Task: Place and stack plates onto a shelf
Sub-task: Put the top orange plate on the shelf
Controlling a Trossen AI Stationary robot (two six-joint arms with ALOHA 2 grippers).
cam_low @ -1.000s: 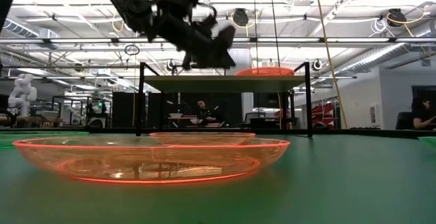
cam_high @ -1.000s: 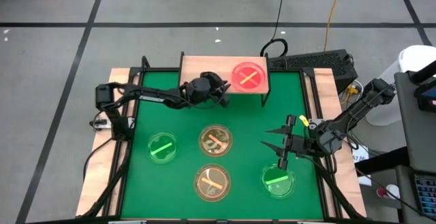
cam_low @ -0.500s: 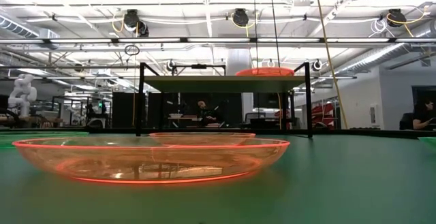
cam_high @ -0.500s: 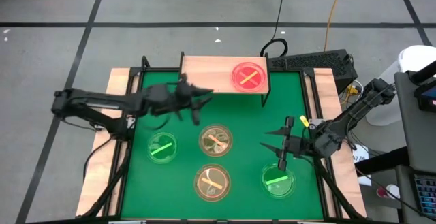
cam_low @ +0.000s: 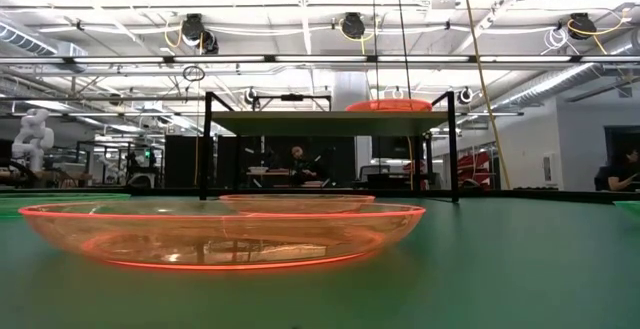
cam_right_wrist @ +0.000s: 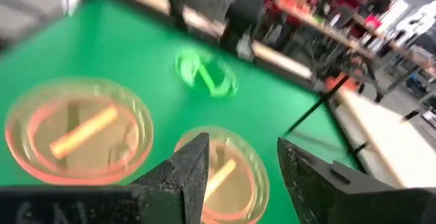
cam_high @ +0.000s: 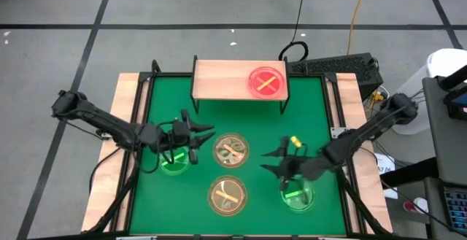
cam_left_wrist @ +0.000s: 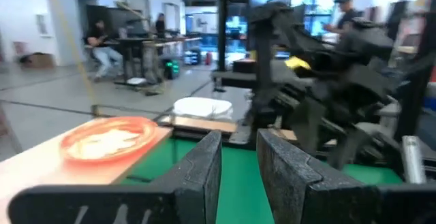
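One pink plate [cam_high: 266, 82] lies on the right half of the light-wood shelf [cam_high: 219, 79] at the mat's far edge; it also shows in the low view [cam_low: 390, 104] and the left wrist view [cam_left_wrist: 109, 137]. Two green plates [cam_high: 174, 160] [cam_high: 298, 195] and two amber plates [cam_high: 231, 151] [cam_high: 227, 195] lie on the green mat. My left gripper [cam_high: 200, 142] hangs open and empty above the mat, between the left green plate and the centre amber plate. My right gripper [cam_high: 267, 161] is open and empty above the mat, left of the right green plate.
The shelf's left half [cam_high: 215, 79] is bare wood. The shelf stands on thin black legs [cam_low: 206, 144]. The green mat [cam_high: 255, 123] has bare room between the shelf and the plates. A keyboard [cam_high: 336, 66] and cables lie past the table's far right corner.
My left gripper has drawn back from the shelf's left half toward the table's near left and risen, now over the left green plate. My right gripper has gone toward the table's left, nearer the centre amber plate. The plates have not moved.
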